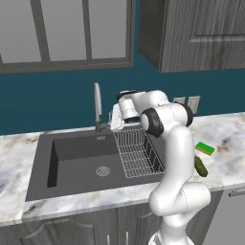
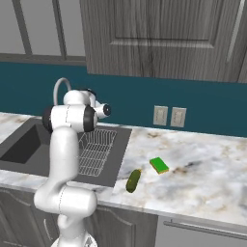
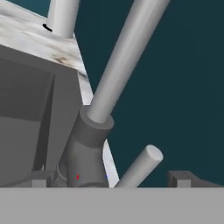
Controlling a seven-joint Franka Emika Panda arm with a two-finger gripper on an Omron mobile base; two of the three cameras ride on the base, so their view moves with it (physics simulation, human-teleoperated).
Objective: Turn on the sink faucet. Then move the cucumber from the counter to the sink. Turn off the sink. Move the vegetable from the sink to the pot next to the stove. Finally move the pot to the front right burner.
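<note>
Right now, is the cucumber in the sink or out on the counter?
Out. The cucumber lies on the counter, beside the sink.

I see the marble table (image 2: 212, 169) with the dark sink (image 1: 76, 160) set into it. To the right of the sink, a green cucumber (image 2: 133, 180) lies near the front edge, and a green sponge (image 2: 158, 165) lies just behind it.

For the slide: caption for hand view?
Open gripper straddling the sink faucet lever at its dark base.
</note>
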